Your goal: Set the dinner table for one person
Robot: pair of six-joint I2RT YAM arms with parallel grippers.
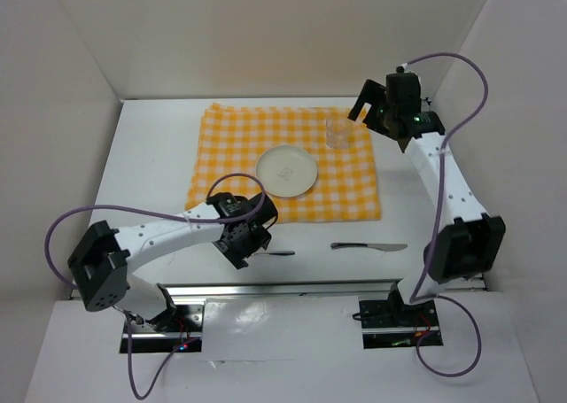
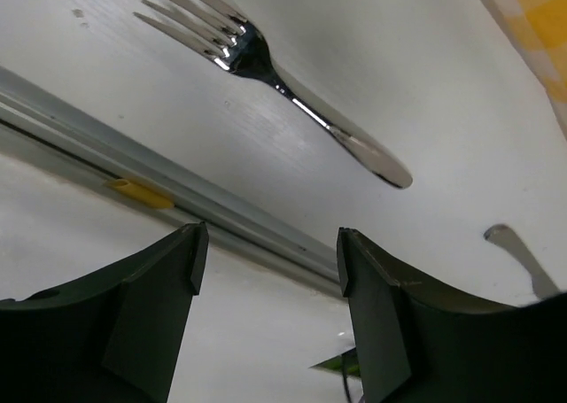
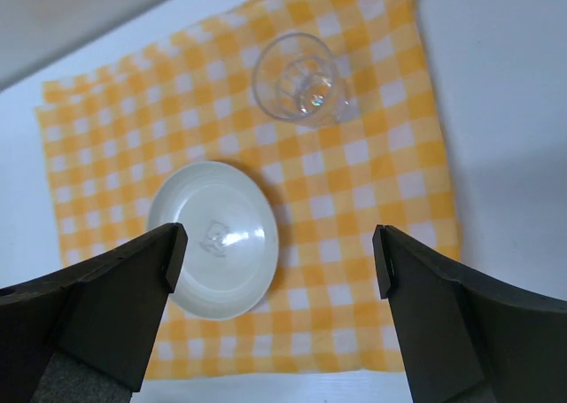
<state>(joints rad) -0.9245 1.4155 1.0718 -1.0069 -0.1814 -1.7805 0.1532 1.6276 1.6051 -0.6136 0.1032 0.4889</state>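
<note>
The white dinner table [image 1: 151, 155] carries a yellow-and-white checked cloth [image 1: 283, 159]. On the cloth are a white plate [image 1: 286, 170] and a clear glass [image 1: 337, 131]. A knife [image 1: 368, 245] lies on the bare table in front of the cloth. A fork [image 1: 280, 253] lies left of the knife, partly under my left gripper [image 1: 244, 246]. The left wrist view shows the fork [image 2: 266, 66] whole, beyond the open, empty left gripper [image 2: 266, 252]. My right gripper [image 1: 370, 111] is raised above the cloth's right side. It is open and empty [image 3: 279, 252] over the plate [image 3: 213, 239] and glass [image 3: 301, 80].
A metal rail [image 1: 283, 290] runs along the table's near edge and shows in the left wrist view [image 2: 177, 199]. White walls close the table's left, back and right sides. The knife's end [image 2: 518, 248] shows at the right of the left wrist view.
</note>
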